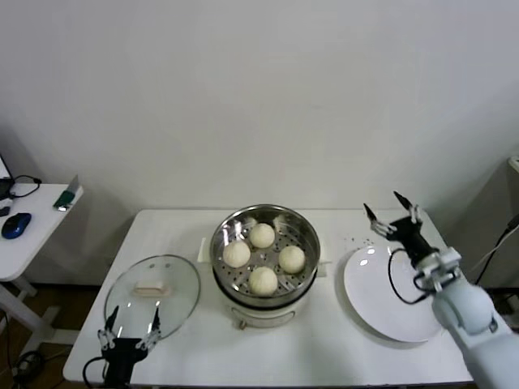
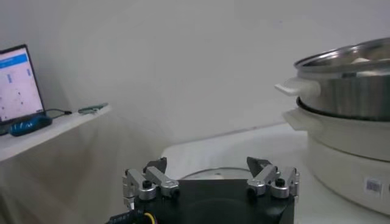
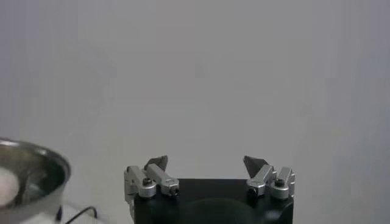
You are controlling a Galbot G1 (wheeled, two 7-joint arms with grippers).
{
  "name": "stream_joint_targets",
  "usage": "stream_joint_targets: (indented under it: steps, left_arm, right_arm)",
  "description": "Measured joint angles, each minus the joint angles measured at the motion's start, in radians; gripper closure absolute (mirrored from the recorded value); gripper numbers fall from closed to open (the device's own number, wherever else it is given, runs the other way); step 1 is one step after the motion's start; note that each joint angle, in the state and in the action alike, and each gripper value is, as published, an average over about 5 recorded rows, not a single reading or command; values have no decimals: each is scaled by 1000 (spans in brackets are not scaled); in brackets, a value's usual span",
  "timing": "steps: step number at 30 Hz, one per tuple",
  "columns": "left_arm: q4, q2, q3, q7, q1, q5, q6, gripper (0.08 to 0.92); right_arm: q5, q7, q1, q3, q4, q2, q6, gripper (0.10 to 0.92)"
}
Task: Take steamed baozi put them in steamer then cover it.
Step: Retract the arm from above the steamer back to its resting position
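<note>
Four baozi loaded; cover not yet placed.
Left hand (image 1: 130, 324), fingers apart and empty, hovers at the near edge of the cover (image 1: 152, 293), which lies flat on the surface (image 1: 340, 348) beside the steamer (image 1: 265, 253). Right hand (image 1: 391, 212), also apart, hovers over the plate (image 1: 388, 301). Risk: the glass cover slipping from a shallow grip on its handle.

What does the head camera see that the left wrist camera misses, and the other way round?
Only the head view shows the four baozi inside the steamer, the white plate, the right claw open above it, and the glass cover's white handle.

Only the left wrist view shows a lit laptop screen on the side table.

Both show the steamer, the open left claw and the cover lying beside the steamer.
</note>
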Motion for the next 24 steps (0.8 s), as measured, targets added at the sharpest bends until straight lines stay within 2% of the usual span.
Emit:
stream_joint_targets:
  steps: [11,24]
  left_arm:
    - [21,21,-22,-60,4,122,-70,177]
    - [110,84,-51,-281,6,668,-103,177]
  right_arm:
    - [-74,-15,-282,123,1,194,204,203]
    - [-73,-3,-405,148,-53,277,314,203]
